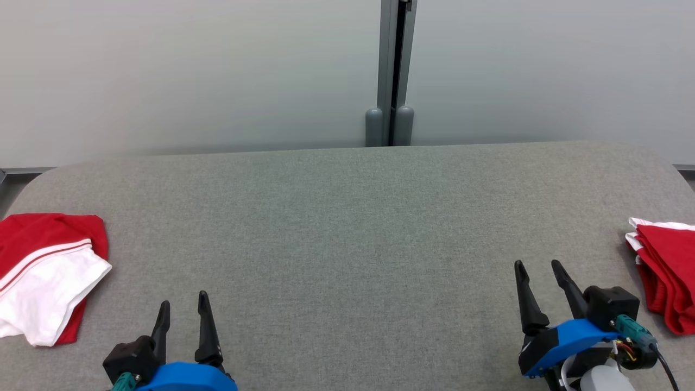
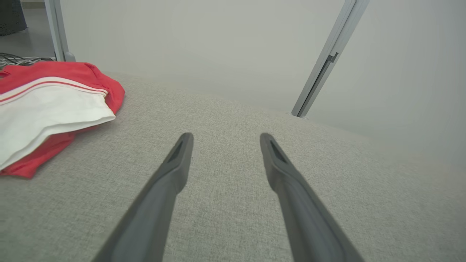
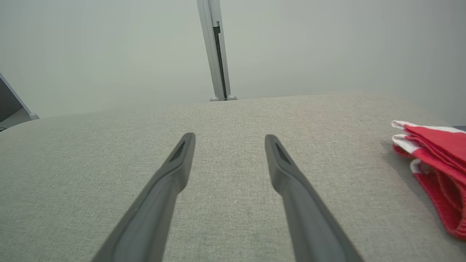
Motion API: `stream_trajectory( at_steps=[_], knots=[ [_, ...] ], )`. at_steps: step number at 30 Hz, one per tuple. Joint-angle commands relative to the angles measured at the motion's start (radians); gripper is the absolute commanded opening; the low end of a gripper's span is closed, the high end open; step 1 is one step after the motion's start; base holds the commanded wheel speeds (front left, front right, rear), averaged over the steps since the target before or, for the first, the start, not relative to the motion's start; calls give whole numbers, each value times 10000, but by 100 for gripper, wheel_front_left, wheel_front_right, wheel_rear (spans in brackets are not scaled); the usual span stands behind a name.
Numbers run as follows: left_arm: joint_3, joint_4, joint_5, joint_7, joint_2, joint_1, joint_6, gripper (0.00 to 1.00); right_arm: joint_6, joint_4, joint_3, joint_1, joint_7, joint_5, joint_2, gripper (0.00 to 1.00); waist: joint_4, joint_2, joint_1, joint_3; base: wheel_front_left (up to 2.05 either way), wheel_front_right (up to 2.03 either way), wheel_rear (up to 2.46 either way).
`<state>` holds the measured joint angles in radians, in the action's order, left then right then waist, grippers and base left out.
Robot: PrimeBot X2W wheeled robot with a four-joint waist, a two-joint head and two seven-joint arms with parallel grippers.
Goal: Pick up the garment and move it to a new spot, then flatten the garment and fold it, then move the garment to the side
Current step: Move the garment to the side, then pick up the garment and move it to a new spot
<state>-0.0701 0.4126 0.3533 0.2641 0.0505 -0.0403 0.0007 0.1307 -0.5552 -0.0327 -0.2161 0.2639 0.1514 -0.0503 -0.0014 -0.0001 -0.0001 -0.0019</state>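
A folded red and white garment (image 1: 46,274) lies at the table's left edge, left of my left gripper (image 1: 184,301), and its red and white folds (image 2: 47,109) fill the upper left of the left wrist view. That gripper (image 2: 224,137) is open and holds nothing. A second red garment with white trim (image 1: 665,271) lies folded at the table's right edge, just right of my right gripper (image 1: 538,266). It appears again (image 3: 437,160) at the right of the right wrist view. The right gripper (image 3: 229,137) is open above bare table.
The grey fabric-covered table (image 1: 347,244) stretches wide between the two garments. A pale wall with a grey vertical post (image 1: 393,70) stands behind its far edge. Cables (image 2: 18,60) lie on the floor beyond the left garment.
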Motion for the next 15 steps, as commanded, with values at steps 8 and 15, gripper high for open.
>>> stream_trajectory(
  at_steps=[8, 15],
  knots=[
    [132, -76, 81, 5, -4, 232, 83, 100, 1, 129, 286, 275, 6, 43, -18, 100, 89, 1, 1, -143, 0, 0, 0],
    [106, -98, 22, 5, -4, 29, 178, 100, 1, 64, 559, 230, 6, 95, -17, 100, 563, 1, 1, 50, 0, 0, 0]
  ],
)
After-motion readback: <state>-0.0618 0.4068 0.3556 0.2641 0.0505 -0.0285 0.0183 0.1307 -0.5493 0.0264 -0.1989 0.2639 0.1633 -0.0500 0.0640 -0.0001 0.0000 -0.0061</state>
